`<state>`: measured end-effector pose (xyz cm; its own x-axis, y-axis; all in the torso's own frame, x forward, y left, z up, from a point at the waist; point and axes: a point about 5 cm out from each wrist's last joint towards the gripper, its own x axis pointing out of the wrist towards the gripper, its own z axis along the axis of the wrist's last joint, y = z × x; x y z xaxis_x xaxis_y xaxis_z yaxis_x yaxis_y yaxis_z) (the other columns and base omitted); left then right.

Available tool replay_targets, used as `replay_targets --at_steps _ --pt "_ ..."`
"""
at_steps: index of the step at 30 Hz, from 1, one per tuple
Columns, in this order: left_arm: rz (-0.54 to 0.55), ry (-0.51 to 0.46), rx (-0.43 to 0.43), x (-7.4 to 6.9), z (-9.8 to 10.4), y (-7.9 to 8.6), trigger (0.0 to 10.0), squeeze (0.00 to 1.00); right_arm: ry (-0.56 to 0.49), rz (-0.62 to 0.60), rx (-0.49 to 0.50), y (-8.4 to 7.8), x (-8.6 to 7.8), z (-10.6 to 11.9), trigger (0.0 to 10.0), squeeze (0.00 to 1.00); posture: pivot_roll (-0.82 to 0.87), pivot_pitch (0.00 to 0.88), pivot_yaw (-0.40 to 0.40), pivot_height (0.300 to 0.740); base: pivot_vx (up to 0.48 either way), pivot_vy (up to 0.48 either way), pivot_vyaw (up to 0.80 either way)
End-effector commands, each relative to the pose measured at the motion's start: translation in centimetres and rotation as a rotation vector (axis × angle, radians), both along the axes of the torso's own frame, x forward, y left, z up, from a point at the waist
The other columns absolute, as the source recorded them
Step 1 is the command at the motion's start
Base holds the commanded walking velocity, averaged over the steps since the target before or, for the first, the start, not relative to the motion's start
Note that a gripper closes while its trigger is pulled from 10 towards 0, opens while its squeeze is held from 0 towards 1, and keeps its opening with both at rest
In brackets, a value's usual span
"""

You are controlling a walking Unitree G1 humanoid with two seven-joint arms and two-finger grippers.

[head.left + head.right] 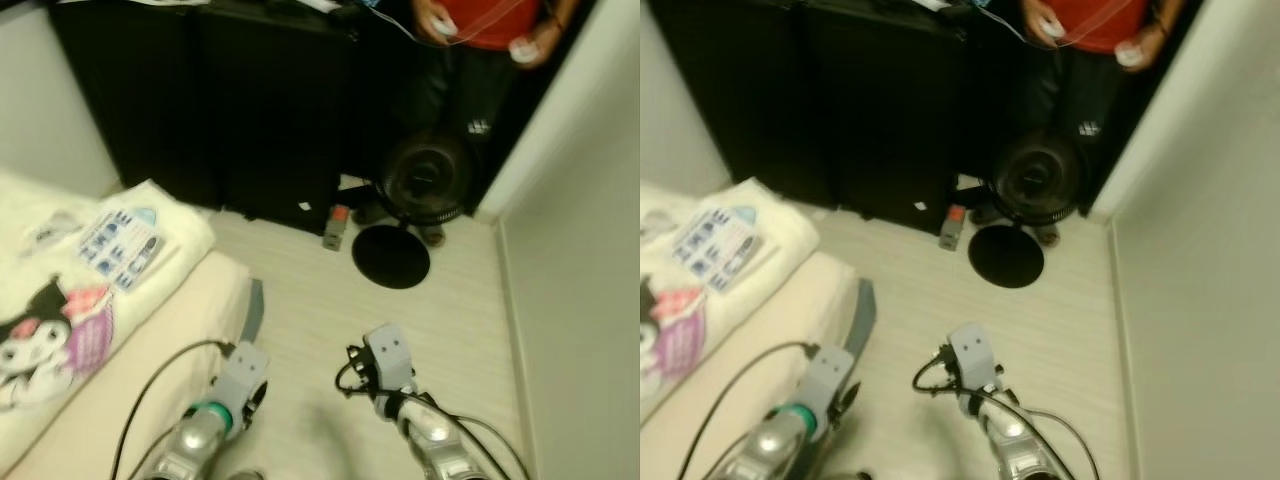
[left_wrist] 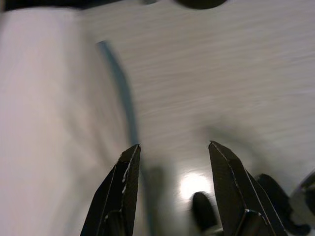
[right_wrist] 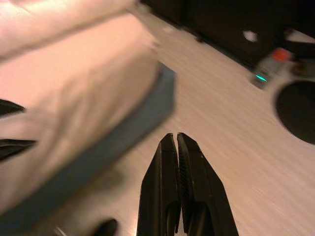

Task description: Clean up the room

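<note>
Pale wood floor [image 1: 440,320], bed [image 1: 130,380] at left, fan [image 1: 425,180] ahead by person [image 1: 480,40]. Left gripper [image 2: 172,152] spread wide, empty, over floor beside bed. Right gripper [image 3: 176,142] pressed closed, empty. Towel [image 1: 150,235] on bed likely soft, light; pinch edge.

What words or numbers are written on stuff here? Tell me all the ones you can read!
None of it reads clearly.
Blue and white packet on the bed: rows of print, too blurred to read.
Person's dark trousers: a small white logo, no letters to make out.
Black cabinet: a small white sticker, too small to read.
Cartoon blanket: a picture, no words visible.
</note>
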<state>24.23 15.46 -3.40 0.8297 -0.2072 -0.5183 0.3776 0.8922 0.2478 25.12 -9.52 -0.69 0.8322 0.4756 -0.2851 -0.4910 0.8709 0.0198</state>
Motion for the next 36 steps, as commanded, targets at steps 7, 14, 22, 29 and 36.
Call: replay_targets --at_steps 7,14,22,29,36 --pt "-0.001 0.031 -0.007 -0.65 -0.57 -0.25 10.0 0.00 0.024 -0.007 -0.006 -0.48 -0.43 -0.49 10.0 0.00 -0.06 0.004 -0.036 0.740 0.000 0.000 0.79" --pt "-0.003 0.029 -0.008 -0.60 -0.53 -0.32 10.0 0.00 0.023 -0.005 -0.005 -0.44 -0.45 -0.48 10.0 0.00 -0.06 0.004 -0.036 0.740 0.000 0.000 0.79" --pt "-0.004 0.027 -0.010 -0.55 -0.49 -0.40 10.0 0.00 0.022 -0.006 -0.004 -0.47 -0.47 -0.47 10.0 0.00 -0.06 0.005 -0.035 0.740 0.000 0.000 0.79" --pt "0.001 0.026 -0.016 -0.53 -0.48 -0.42 10.0 0.00 0.019 -0.006 -0.001 -0.46 -0.47 -0.43 10.0 0.00 -0.06 0.006 -0.035 0.740 0.000 0.000 0.79" --pt "0.003 0.023 -0.021 -0.50 -0.42 -0.42 10.0 0.00 0.013 -0.015 0.020 -0.33 -0.45 -0.28 10.0 0.00 -0.06 0.006 -0.035 0.740 0.000 0.000 0.45"
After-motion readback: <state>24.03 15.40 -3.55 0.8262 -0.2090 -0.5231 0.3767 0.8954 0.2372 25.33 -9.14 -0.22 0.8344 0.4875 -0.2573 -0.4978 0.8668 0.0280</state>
